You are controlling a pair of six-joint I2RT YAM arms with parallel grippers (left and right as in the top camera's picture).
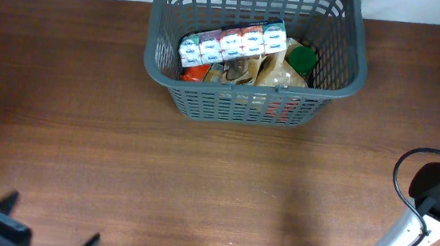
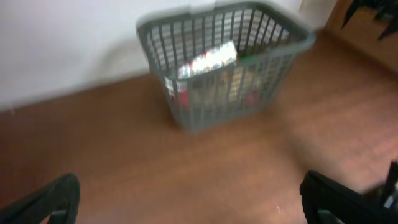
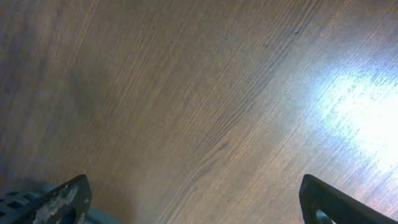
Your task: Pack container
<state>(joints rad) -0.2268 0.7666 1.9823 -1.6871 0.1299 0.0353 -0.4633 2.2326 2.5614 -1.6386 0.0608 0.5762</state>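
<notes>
Nearest the camera, and well short of the container, the left arm is raised over the front of the table; the right is raised over the far right side. The left gripper (image 2: 191, 202) has its jaws spread wide with nothing between them. The right gripper (image 3: 196, 200) is just as wide and just as empty, looking down at bare wood.

Between the grippers and the container lies an open stretch of brown table (image 1: 118, 153) with nothing loose on it that I can see.

The container (image 1: 246, 108) stands at the far edge of the table, roughly central. Inside it, a row of small white-labelled cartons (image 1: 232, 42) lies across the top of the load. A pale bag (image 1: 278, 73) sits below them toward the front wall, with a green-topped item (image 1: 301, 58) to its right.

The load looks close to done, so the risk I would judge from here is a careless reach. An arm swinging in from the near side could catch the rim or a handle and shove the light basket toward the far edge (it has little room behind it). The cartons, perched on top, could also be knocked askew.

Much is unclear. The left wrist view is blurred, the lattice hides the lower items, and a red patch (image 1: 194, 73) left of the bag cannot be identified. Both arms are cut off by the overhead frame.
</notes>
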